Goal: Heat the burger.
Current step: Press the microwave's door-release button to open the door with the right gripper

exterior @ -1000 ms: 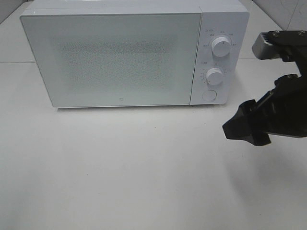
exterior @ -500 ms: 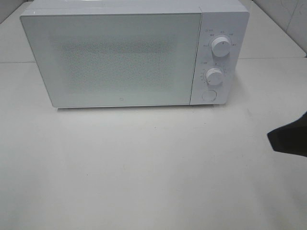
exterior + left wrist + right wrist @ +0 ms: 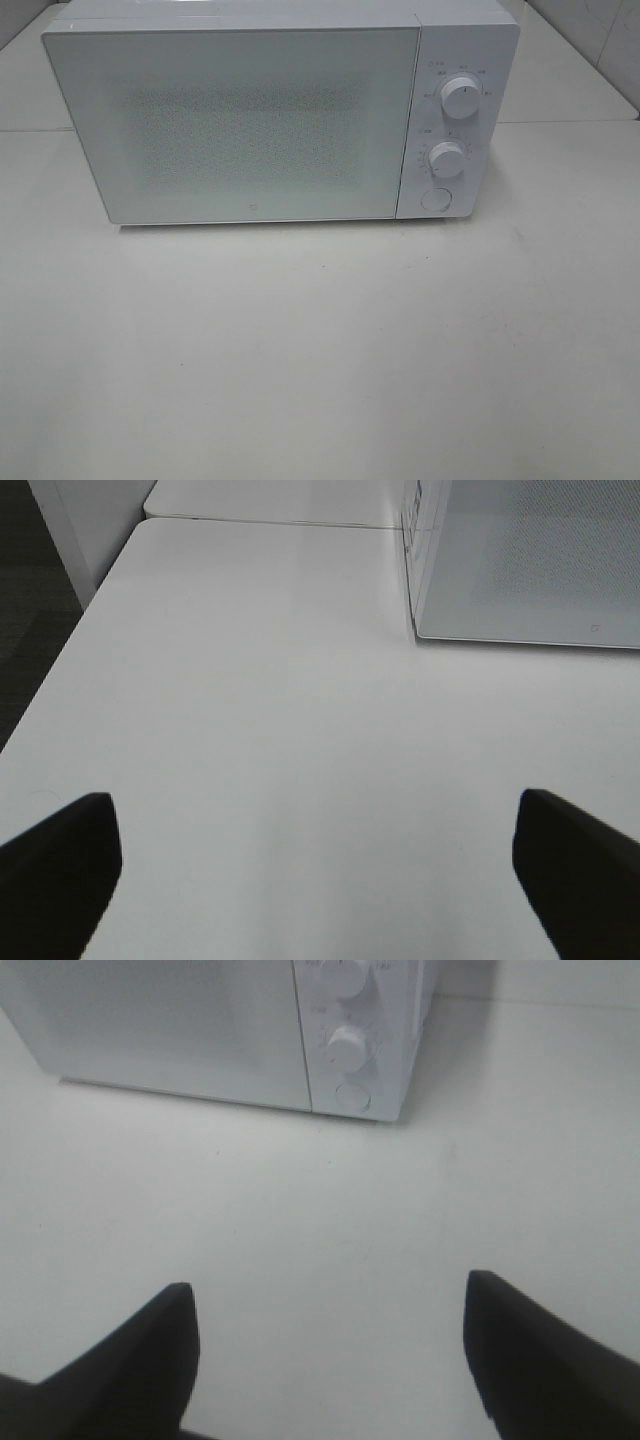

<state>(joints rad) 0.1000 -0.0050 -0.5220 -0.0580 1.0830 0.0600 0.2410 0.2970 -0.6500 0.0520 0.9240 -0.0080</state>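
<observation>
Burger not visible in any view, maybe behind the shut frosted door of the boxy white microwave [image 3: 250, 120] but can't tell; black left gripper [image 3: 315, 820] and right gripper [image 3: 330, 1300] both wide open, empty, right one nearer the dial end.

Microwave [image 3: 280, 112] white; door [image 3: 235, 125] fine speckled mesh, seemingly grey; knobs [image 3: 459, 97] white; table [image 3: 300, 350] off-white, plain.
</observation>
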